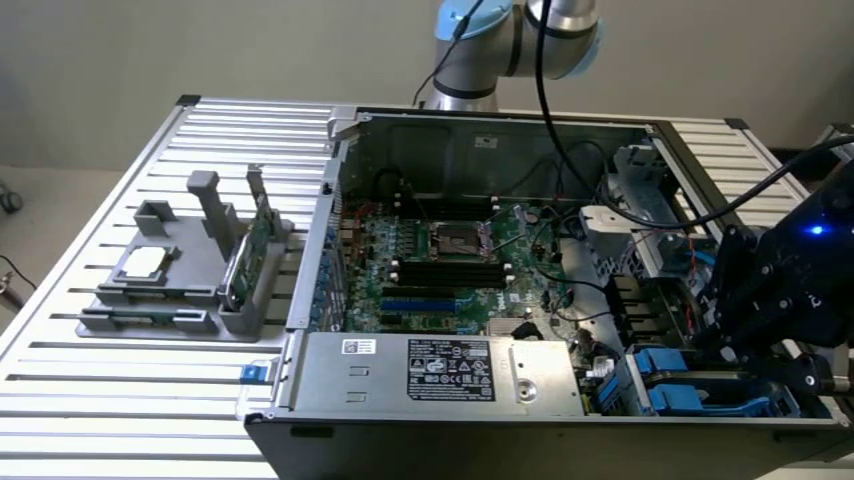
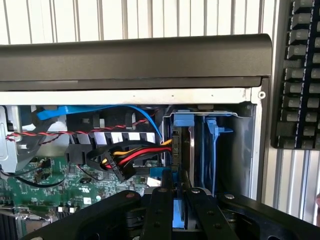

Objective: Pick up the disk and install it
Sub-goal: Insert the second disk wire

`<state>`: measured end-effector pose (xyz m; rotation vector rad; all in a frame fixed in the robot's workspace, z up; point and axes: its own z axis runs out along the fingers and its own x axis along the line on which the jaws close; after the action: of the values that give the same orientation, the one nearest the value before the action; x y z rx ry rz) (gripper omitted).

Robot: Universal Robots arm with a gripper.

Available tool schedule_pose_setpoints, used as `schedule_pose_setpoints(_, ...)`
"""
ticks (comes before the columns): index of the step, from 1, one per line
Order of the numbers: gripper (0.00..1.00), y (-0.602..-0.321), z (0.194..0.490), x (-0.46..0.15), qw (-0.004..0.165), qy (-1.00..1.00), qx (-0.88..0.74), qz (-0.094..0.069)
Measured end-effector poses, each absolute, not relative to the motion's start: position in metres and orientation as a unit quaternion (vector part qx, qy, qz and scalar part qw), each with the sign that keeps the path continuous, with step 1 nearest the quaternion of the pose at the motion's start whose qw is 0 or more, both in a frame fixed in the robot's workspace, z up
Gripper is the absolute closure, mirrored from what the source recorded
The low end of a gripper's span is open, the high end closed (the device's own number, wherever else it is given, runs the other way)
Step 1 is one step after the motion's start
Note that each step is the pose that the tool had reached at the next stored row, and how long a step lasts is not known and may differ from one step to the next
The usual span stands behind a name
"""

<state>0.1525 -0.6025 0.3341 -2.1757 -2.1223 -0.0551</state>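
The computer case [image 1: 534,300] lies open on the counter [image 1: 160,400]. A parts stand [image 1: 187,270] sits on the counter at the exterior view's left of the case. The pincer [image 1: 767,330] hangs over the case's drive bay [image 1: 694,385], at the exterior view's right, with the disk [image 2: 181,150] standing on edge in that bay.

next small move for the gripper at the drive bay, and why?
Probably ease the disk further into the bay. In the wrist view the gripper is closed on its blue carrier edge, the drive stands upright in the corner slot, and part of it sits between the fingers, so it looks not fully seated.
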Motion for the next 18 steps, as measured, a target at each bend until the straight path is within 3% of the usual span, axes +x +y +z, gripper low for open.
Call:
schedule_pose_setpoints(8, 0.82, -0.603, 0.333, 0.153, 0.052, -0.697, -0.715, -0.019)
schedule_pose_setpoints(9, 0.82, -0.603, 0.335, 0.153, 0.052, -0.697, -0.715, -0.02)
schedule_pose_setpoints(10, 0.75, -0.603, 0.339, 0.152, 0.052, -0.697, -0.715, -0.019)
schedule_pose_setpoints(18, 0.75, -0.603, 0.357, 0.131, 0.052, -0.697, -0.715, -0.019)
